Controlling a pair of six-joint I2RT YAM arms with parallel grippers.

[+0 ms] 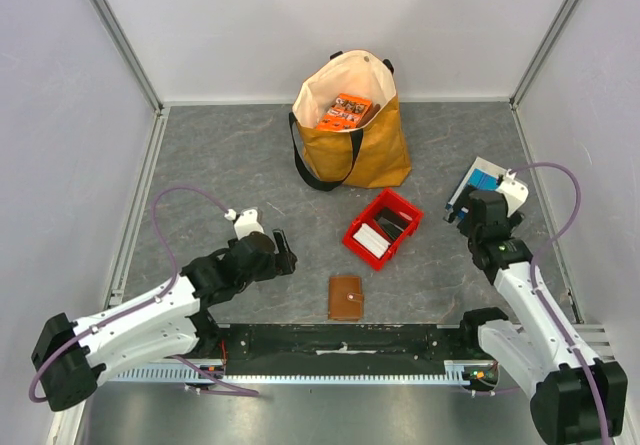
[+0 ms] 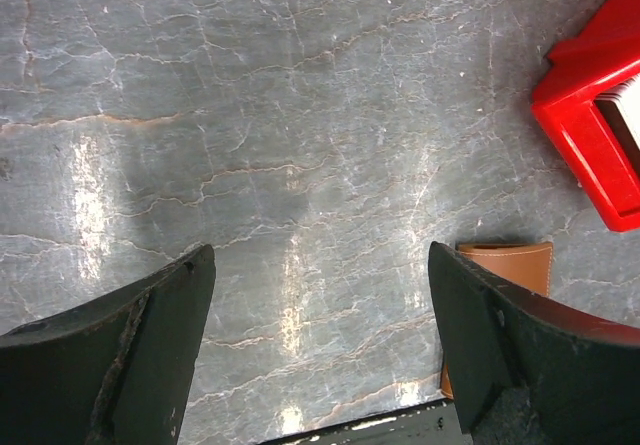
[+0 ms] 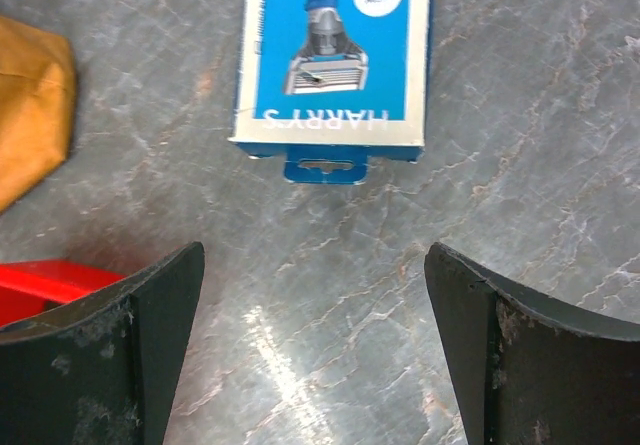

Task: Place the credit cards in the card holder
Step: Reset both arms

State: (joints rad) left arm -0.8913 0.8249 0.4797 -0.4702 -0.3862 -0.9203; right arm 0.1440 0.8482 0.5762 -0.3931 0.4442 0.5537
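Observation:
The brown leather card holder (image 1: 346,297) lies shut on the grey table near the front edge; its corner shows in the left wrist view (image 2: 510,260) beside my right finger. The credit cards lie in a red bin: a stack of white ones (image 1: 372,240) and some dark ones (image 1: 396,222). A white card edge (image 2: 625,100) shows in the left wrist view. My left gripper (image 1: 285,250) (image 2: 320,255) is open and empty, left of the holder and the bin. My right gripper (image 1: 462,215) (image 3: 315,250) is open and empty, right of the bin.
The red bin (image 1: 400,197) (image 2: 590,115) (image 3: 50,275) stands mid-table. A tan tote bag (image 1: 350,135) (image 3: 30,105) with an orange packet (image 1: 345,112) stands behind it. A blue-and-white razor box (image 1: 478,180) (image 3: 335,55) lies just beyond my right gripper. Walls enclose the table.

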